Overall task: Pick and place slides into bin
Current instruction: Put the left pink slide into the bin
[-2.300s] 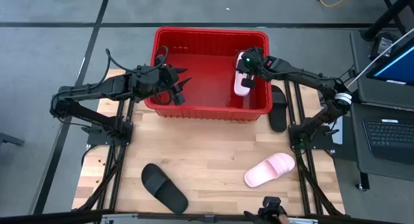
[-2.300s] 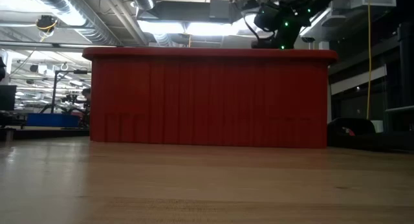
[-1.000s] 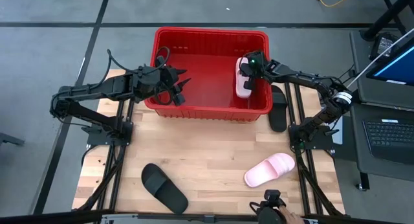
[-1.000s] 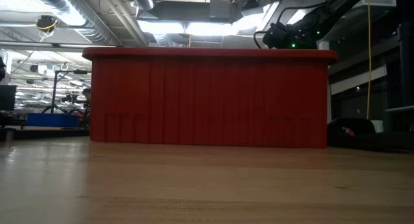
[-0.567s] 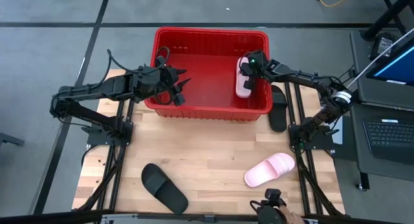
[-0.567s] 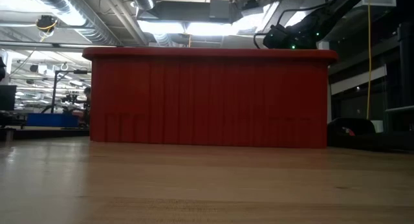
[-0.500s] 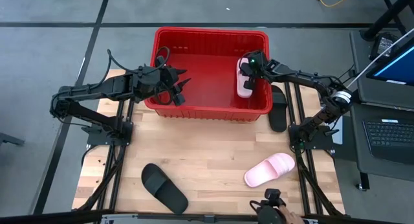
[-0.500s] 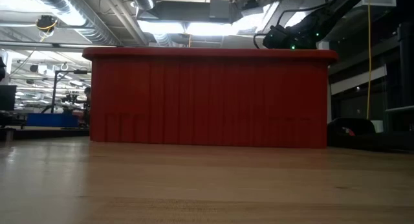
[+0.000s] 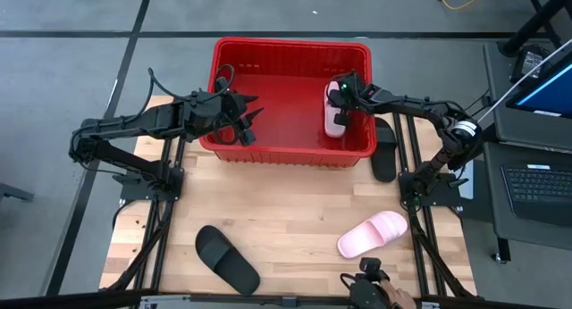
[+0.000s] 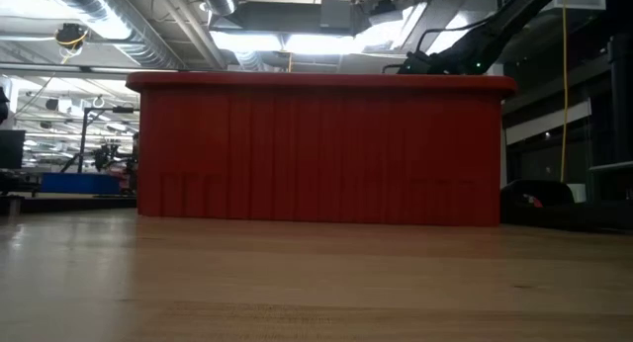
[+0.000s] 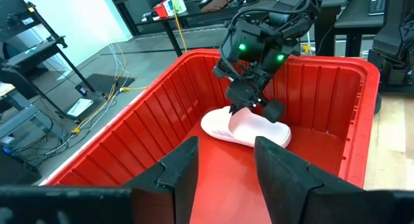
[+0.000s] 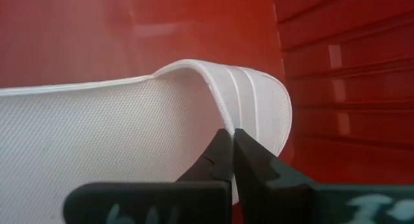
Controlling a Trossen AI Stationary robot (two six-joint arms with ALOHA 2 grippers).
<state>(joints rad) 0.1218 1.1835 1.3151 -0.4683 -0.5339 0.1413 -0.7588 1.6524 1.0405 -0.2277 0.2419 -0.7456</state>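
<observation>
I am a two-armed robot at a wooden table (image 9: pixel 295 202), and a large red bin (image 9: pixel 292 155) sits at its far edge. My right hand (image 11: pixel 249 100) is down inside the bin, near its right wall, with its fingers pinched tight on the wide strap of a pale pink slide (image 9: pixel 332 112). The slide sits low over the bin floor, close beside that right wall; I cannot tell whether its sole already touches the floor. My left hand (image 9: pixel 248 123) hangs just inside the bin's left wall with its fingers parted and nothing between them. Three more slides lie outside the bin: a black slide (image 9: pixel 385 148) on the table just beside the bin's right wall, a second pink slide (image 9: pixel 373 234) well in front of the bin toward its right, and another black slide (image 9: pixel 226 257) well in front toward its left. As I judge it, the risk now lies in the letting go. The strap could cling to my fingers and lift out with them, or my wrist could knock the bin's wall and shove the bin.
</observation>
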